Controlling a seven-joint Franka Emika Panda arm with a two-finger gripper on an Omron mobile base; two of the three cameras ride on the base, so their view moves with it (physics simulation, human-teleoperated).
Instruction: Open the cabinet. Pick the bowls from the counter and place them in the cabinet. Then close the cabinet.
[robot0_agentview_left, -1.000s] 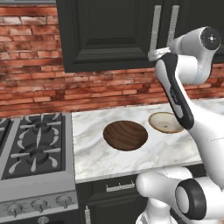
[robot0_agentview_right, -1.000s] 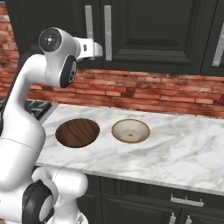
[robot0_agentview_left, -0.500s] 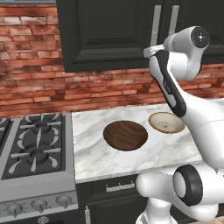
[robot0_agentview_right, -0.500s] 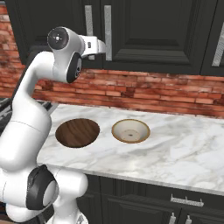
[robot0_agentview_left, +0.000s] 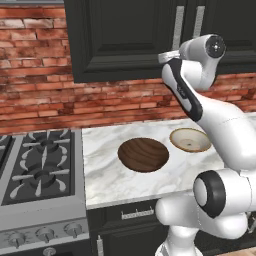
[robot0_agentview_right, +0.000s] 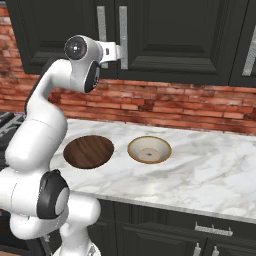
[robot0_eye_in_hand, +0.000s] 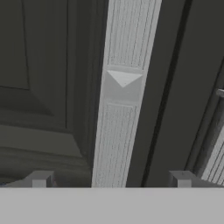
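The black cabinet (robot0_agentview_left: 120, 40) (robot0_agentview_right: 175, 35) hangs shut above the counter (robot0_agentview_left: 110, 180) (robot0_agentview_right: 210, 170). My gripper (robot0_agentview_left: 166, 56) (robot0_agentview_right: 119, 51) is raised to the lower end of its silver bar handles. In the hand view the gripper (robot0_eye_in_hand: 110, 179) is open, with one handle (robot0_eye_in_hand: 118, 131) running between the two fingertips (robot0_eye_in_hand: 39, 178) and the door panel (robot0_eye_in_hand: 39, 87) beside it. Two bowls rest on the marble: a dark brown wood-grain bowl (robot0_agentview_left: 143, 154) (robot0_agentview_right: 88, 151) and a cream bowl (robot0_agentview_left: 190, 139) (robot0_agentview_right: 149, 149) beside it.
A grey gas stovetop (robot0_agentview_left: 40, 165) with black grates borders the counter on the left. A brick wall (robot0_agentview_left: 40, 100) runs behind. Dark drawers with short handles (robot0_agentview_left: 136, 213) (robot0_agentview_right: 212, 230) sit below the counter. Another cabinet door (robot0_agentview_right: 245, 40) hangs further right.
The hand has moved in closer to the cabinet doors, up to the bar handle. The jaws have stayed open. Neither bowl has moved.
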